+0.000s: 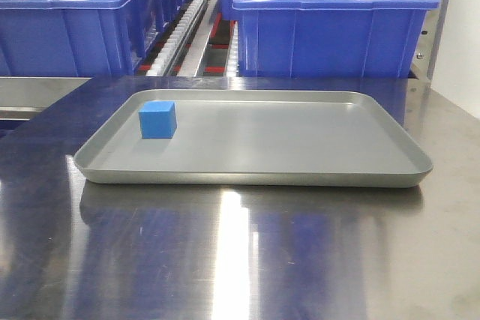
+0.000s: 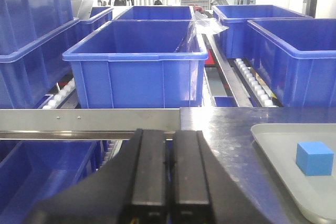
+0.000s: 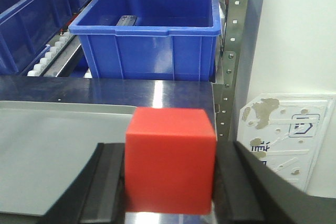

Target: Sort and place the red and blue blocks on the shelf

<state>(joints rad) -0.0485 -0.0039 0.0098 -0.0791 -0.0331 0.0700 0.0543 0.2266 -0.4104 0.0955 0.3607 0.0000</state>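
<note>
The blue block sits in the far left part of the shallow grey tray; it also shows in the left wrist view. My right gripper is shut on the red block and holds it well above the steel tabletop, at the tray's right edge. My left gripper is shut and empty, left of the tray and in front of the shelf's flat front rail. Neither gripper shows in the front view.
Large blue bins stand on the shelf's roller tracks behind the tabletop. A perforated steel upright and a white panel are to the right.
</note>
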